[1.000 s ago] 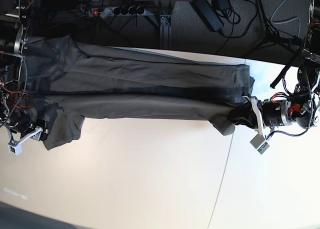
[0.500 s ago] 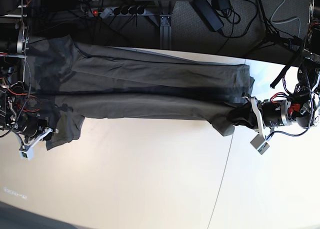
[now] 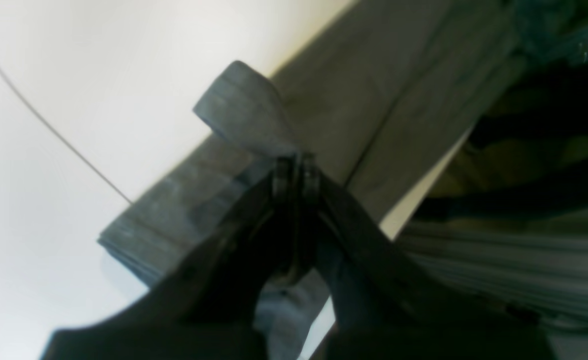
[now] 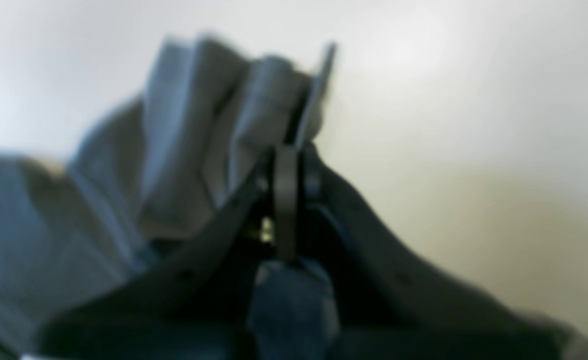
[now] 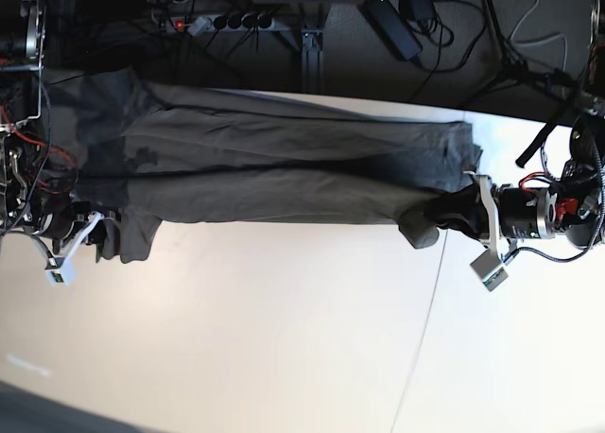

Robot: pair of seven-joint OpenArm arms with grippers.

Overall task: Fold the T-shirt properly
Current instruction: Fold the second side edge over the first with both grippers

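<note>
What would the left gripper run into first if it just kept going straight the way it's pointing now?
More of the T-shirt itself. The left gripper is already shut on a bunched fold of it, pointing along the cloth spread over the table. Beyond that lies only fabric; depth is hard to judge.

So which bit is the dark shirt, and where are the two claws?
dark olive-grey cotton T-shirt (image 5: pixel 284 159), base view, middle of cloth
left claw (image 3: pixel 296 167), left wrist view, shut tips
right claw (image 4: pixel 291 160), right wrist view, shut tips
</note>
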